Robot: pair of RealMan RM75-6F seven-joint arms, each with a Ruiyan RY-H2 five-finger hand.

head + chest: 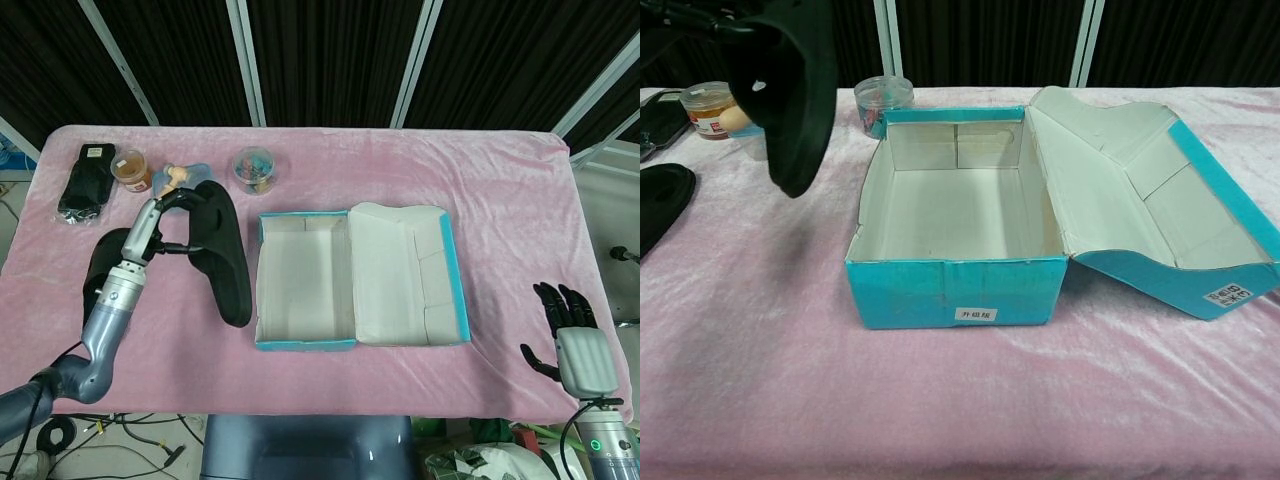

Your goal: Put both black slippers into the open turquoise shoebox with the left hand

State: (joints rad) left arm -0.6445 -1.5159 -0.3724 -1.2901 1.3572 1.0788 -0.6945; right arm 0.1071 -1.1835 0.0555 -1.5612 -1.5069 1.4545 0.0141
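Observation:
My left hand (160, 215) holds one black slipper (224, 252) in the air, left of the open turquoise shoebox (302, 342). In the chest view that slipper (792, 90) hangs heel down, above and left of the shoebox (950, 285), whose inside is bare. The other black slipper (100, 262) lies on the pink cloth under my left arm, and its edge (660, 200) shows at the far left of the chest view. My right hand (570, 325) hovers over the table's right front corner with fingers spread, holding nothing.
Behind the slippers stand a jar with an orange label (131, 168), a blue-lidded tub with a wooden piece (180, 178), a clear pot of coloured bits (255, 167) and a black packet (85, 182). The shoebox lid (410, 270) lies open to the right.

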